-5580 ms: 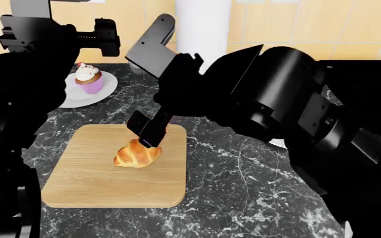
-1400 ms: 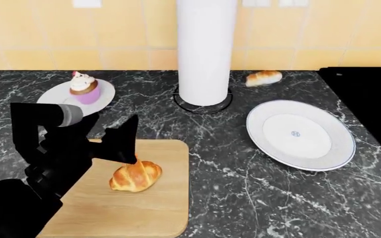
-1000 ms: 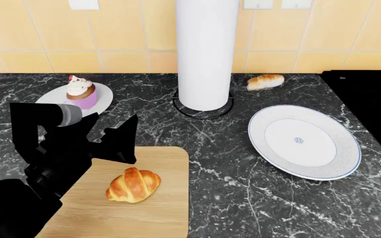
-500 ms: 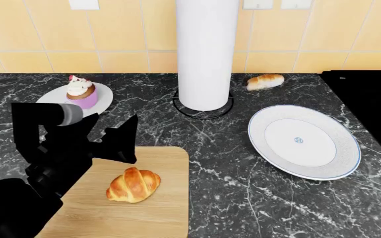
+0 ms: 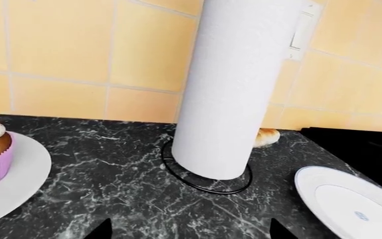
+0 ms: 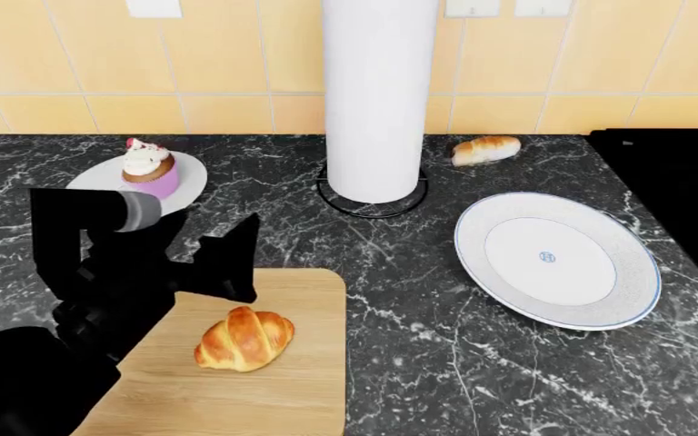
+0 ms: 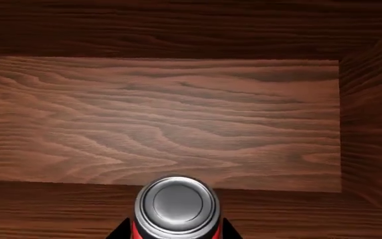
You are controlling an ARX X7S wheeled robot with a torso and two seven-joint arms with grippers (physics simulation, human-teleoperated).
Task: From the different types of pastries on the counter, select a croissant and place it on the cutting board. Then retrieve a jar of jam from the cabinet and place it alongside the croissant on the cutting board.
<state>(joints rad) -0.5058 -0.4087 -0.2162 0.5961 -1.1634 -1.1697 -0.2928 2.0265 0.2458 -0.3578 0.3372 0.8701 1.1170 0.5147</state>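
Head view shows the croissant lying on the cutting board at lower left; the left gripper hovers beside it, spread wide. Right gripper straddles the jam jar; its grip can't be told.

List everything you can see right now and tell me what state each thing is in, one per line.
croissant: lying on the cutting board, free of any gripper
cutting board: flat on the counter
cupcake: upright on its small plate
bread roll: lying on the counter by the wall
large white plate: bare
paper-towel roll: upright in its wire holder
jar of jam: lid on, between the right gripper's fingertips
left gripper: holding nothing
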